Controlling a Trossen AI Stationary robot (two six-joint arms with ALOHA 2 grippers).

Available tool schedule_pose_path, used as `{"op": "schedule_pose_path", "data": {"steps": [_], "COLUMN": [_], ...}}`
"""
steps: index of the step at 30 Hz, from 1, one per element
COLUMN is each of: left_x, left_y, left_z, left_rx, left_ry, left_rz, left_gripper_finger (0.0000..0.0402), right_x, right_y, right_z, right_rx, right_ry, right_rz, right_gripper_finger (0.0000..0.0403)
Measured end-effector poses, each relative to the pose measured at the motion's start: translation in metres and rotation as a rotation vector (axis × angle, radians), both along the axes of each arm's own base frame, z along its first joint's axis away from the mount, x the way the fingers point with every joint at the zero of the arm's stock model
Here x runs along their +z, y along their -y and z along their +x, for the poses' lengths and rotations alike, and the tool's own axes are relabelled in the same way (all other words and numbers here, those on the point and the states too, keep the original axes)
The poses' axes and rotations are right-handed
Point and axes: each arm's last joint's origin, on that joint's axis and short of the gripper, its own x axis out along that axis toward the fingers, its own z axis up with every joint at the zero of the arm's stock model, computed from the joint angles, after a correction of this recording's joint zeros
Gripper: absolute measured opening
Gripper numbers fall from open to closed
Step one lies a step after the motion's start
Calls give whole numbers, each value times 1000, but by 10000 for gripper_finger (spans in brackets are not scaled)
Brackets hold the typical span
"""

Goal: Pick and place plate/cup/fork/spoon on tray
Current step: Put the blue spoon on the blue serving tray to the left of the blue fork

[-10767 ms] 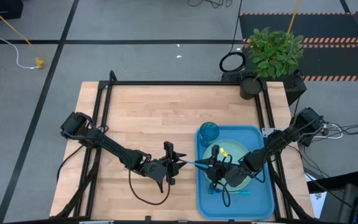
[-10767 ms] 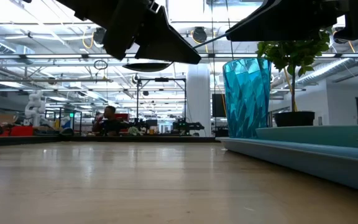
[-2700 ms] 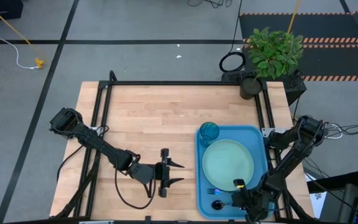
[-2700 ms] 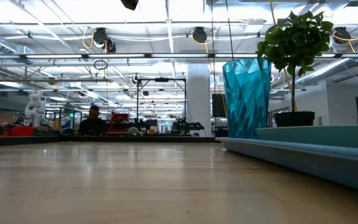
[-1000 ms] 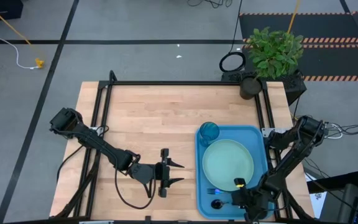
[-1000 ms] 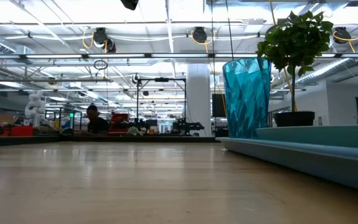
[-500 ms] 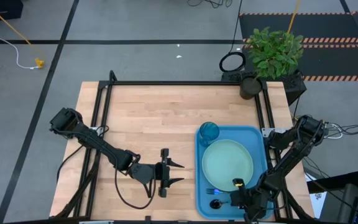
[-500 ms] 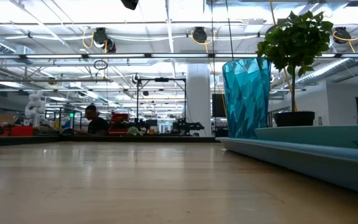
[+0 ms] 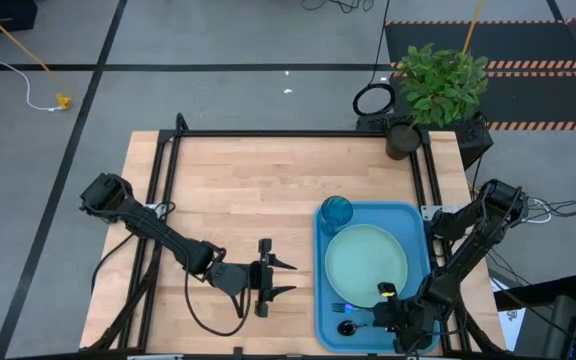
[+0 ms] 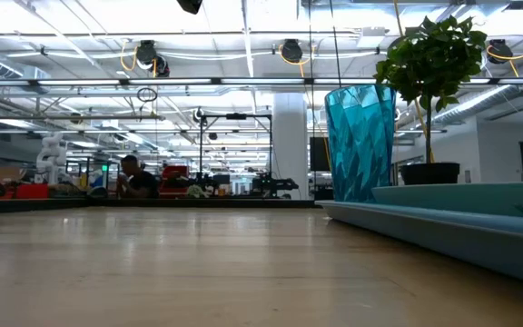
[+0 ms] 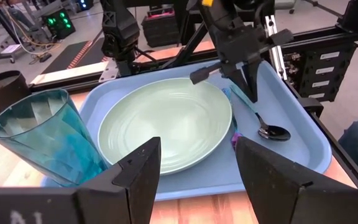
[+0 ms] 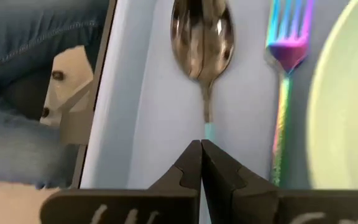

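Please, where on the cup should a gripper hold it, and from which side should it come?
Probably grip the cup around its side wall, near mid-height, coming level from the open table side. It stands upright in the tray corner, and the plate lies close beside it. The cup widens upward, so a grasp from above might slip.

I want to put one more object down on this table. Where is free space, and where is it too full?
The bare wooden table is free left of the tray and behind the left gripper, up to the far edge. The tray is crowded: cup, plate, fork and spoon fill it, with the right gripper over its near end.
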Motion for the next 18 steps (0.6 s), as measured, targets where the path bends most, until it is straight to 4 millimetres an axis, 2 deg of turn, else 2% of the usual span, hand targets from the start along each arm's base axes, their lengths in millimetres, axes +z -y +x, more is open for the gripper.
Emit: {"op": "schedule_pose_path", "data": {"steps": [18], "left_x": [0], "left_y": [0], "left_z": [0], "left_rx": [1], "left_ry": [-1], "left_rz": [-4], "left_gripper_finger": [211], "right_x": [-6], "right_y": [0], "right_z": [-5], "right_rx": [-20], "right_ry": [-57], "right_rz": [-15], "right_gripper_finger": [0]}}
